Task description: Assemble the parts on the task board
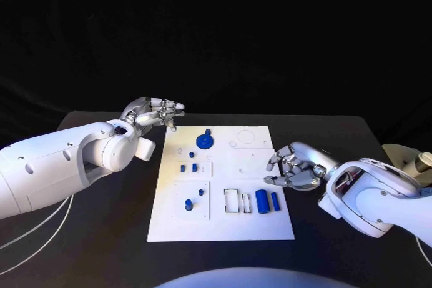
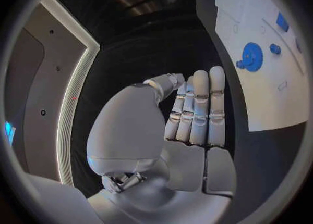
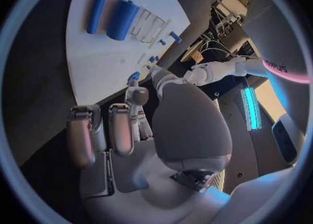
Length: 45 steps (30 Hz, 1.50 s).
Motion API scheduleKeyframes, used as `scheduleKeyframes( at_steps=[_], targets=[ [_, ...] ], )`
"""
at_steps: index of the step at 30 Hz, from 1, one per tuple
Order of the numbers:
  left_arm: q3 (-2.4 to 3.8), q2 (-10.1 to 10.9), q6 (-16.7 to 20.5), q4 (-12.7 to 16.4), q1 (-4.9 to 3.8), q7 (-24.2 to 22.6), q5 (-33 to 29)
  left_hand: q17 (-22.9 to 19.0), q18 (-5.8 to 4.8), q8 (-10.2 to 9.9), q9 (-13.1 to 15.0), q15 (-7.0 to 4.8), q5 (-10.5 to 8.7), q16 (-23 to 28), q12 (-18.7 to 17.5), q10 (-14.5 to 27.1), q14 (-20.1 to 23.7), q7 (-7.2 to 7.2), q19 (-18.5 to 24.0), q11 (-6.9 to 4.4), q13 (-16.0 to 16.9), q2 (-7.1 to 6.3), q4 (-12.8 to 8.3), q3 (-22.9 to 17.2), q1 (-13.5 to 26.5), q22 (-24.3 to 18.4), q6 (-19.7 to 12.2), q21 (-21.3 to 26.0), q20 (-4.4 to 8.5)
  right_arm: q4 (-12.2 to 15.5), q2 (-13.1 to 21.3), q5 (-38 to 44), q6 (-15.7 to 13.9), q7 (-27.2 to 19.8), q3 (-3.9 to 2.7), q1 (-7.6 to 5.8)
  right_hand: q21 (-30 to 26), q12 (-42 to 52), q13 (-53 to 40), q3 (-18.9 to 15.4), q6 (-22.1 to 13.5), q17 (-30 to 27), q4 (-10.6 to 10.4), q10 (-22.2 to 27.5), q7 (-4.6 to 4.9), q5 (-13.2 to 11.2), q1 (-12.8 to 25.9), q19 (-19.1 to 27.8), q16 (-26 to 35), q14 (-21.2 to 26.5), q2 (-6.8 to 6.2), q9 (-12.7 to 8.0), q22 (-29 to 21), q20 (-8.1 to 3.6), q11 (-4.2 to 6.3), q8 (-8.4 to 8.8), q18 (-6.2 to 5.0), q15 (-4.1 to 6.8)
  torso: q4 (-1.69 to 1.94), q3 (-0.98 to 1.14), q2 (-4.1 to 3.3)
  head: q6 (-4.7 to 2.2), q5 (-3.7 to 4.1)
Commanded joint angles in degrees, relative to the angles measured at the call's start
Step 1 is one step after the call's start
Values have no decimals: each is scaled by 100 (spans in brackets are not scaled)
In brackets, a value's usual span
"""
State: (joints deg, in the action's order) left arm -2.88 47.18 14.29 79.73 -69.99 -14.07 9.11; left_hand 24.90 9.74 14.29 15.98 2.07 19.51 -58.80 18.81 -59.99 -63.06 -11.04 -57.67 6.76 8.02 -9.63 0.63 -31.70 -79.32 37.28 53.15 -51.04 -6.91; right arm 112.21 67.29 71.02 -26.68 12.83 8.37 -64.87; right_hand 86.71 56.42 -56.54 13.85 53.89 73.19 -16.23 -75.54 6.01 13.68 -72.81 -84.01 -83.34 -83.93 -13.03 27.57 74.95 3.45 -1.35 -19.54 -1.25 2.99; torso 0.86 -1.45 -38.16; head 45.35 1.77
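The white task board [image 1: 225, 182] lies in the middle of the black table. A blue gear-shaped part [image 1: 205, 140] sits near its far end, and several small blue pieces [image 1: 189, 168] stand along its left half. A blue cylinder [image 1: 262, 201] and a thin blue bar [image 1: 274, 201] lie side by side at the near right. My left hand [image 1: 155, 113] hovers off the board's far left corner, fingers [image 2: 199, 109] straight and together, holding nothing. My right hand [image 1: 293, 166] hangs at the board's right edge, fingers [image 3: 120, 130] loosely curled and apart from the thumb, nothing in them.
A pale round object [image 1: 409, 157] stands at the table's right edge behind my right arm. White cables [image 1: 36, 232] hang off the left side. In the right wrist view the cylinder [image 3: 122, 20] and bar [image 3: 96, 14] lie beyond the fingers.
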Motion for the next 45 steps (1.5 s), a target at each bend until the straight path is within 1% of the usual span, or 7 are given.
scheduleKeyframes(
  at_steps=[1,5,10,15,30,36,45],
  targets=[
    [-9,-7,-60,18,-6,-50,-71,-7,86,20,-8,0,-5,-24,39,29,22,6,-9,2,9,11,14,28,59,-9,-25,20,-25,137,90,291,-115,643,40,126,50,246,-288,-154,-48,29,-29,18,-3,269,156,-507,-31,-328,5,62,1417,-15,3,-103,64,-27,-56,-3,40,54,73],
    [-17,-4,-63,20,-5,-53,-79,-8,86,21,-9,1,-5,-26,42,32,23,6,-10,2,9,13,22,32,67,-13,-26,25,-26,195,85,723,-176,971,84,303,167,792,-846,-293,-8,126,-34,-206,-39,215,238,-546,-79,-345,71,119,1455,-30,32,-225,89,-3,-74,-9,54,66,84],
    [-23,3,-67,25,-4,-53,-85,-8,86,21,-9,1,-5,-26,42,32,23,6,-10,2,9,13,22,32,67,-13,-26,25,-26,155,-11,1083,-177,1246,103,424,229,1007,-1087,-433,-10,195,-44,-273,-54,216,295,-566,-116,-357,105,148,1475,-43,46,-297,103,7,-73,-7,57,67,83],
    [-26,13,-68,32,-4,-52,-89,-8,86,21,-9,1,-5,-26,42,32,23,6,-10,2,9,13,22,32,67,-13,-26,25,-26,81,-162,1269,-188,1407,110,531,244,1040,-1161,-606,-34,220,-54,-261,-60,172,445,-571,-131,-359,196,163,1480,-46,49,-348,106,9,-65,-20,49,60,91],
    [-28,44,-110,55,-3,-28,-101,-9,87,27,-9,1,-1,-31,53,36,25,9,-13,0,10,24,37,33,74,-22,-23,38,-28,-233,-656,1412,-97,1556,112,825,248,1042,-1205,-783,-68,220,-55,-246,-60,125,547,-573,-135,-356,269,170,1481,-45,45,-384,107,8,-74,-6,42,76,67],
    [-28,61,-121,61,-3,-12,-112,-10,86,27,-9,1,-1,-32,54,38,26,8,-13,0,10,23,40,35,77,-23,-23,40,-28,-334,-772,1440,-27,1592,112,885,248,1041,-1207,-795,-70,217,-55,-244,-60,128,552,-573,-134,-356,276,171,1482,-45,46,-386,107,8,-67,-20,44,81,58],
    [-28,84,-143,79,-3,15,-117,-10,86,27,-9,1,-1,-32,54,38,26,8,-13,0,10,23,40,35,77,-23,-23,40,-28,-460,-912,1568,101,1665,112,934,301,1157,-1332,-840,-34,276,-39,-306,-78,163,473,-590,-158,-365,334,185,1497,-48,59,-439,119,16,-73,-22,44,88,40]
  ],
)
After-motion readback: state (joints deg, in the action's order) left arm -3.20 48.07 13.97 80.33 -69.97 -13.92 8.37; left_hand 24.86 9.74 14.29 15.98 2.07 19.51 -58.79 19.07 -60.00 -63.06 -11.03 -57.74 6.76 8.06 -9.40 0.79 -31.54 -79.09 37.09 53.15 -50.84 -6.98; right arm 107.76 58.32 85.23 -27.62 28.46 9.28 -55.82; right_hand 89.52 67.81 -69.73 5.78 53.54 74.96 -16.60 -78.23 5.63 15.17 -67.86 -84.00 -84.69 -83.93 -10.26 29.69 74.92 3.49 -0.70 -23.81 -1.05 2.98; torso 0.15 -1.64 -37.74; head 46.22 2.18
